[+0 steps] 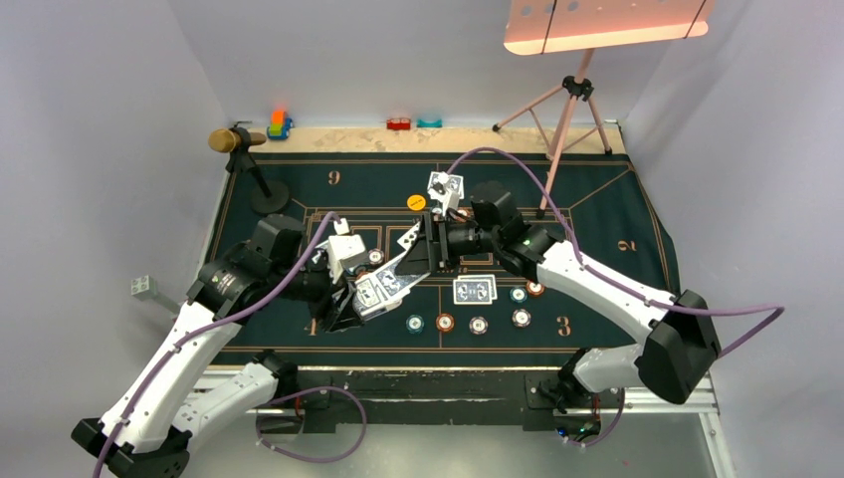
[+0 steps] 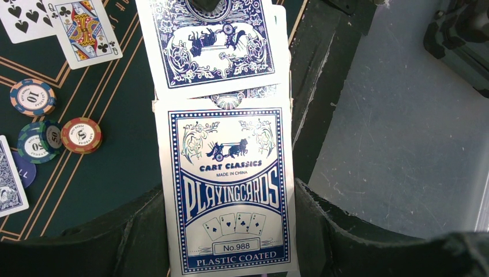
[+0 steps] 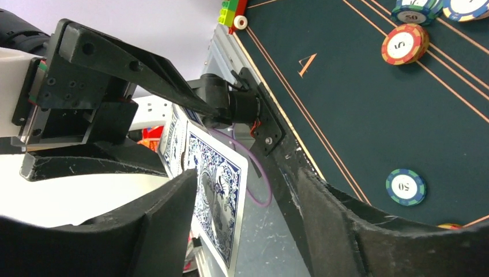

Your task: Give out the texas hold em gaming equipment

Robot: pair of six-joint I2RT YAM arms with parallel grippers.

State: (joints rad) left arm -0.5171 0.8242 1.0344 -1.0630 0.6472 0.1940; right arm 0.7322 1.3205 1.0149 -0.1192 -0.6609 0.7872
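Dealing step, prob.: L gripper (image 2: 228,236) is clamping the card pack (image 2: 228,173) between its jaws. R gripper (image 3: 248,222) is gaping around the top card (image 3: 216,196), not pinching; next it's needing to close & pull.

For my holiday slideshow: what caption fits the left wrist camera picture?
The left arm's fingers clamp a blue pack of playing cards, poker chips lying on the green mat alongside.

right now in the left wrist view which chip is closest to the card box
The red chip marked 5, just left of the card box; the blue-green 50 chip beside it and the teal-orange 10 chip lie further left.
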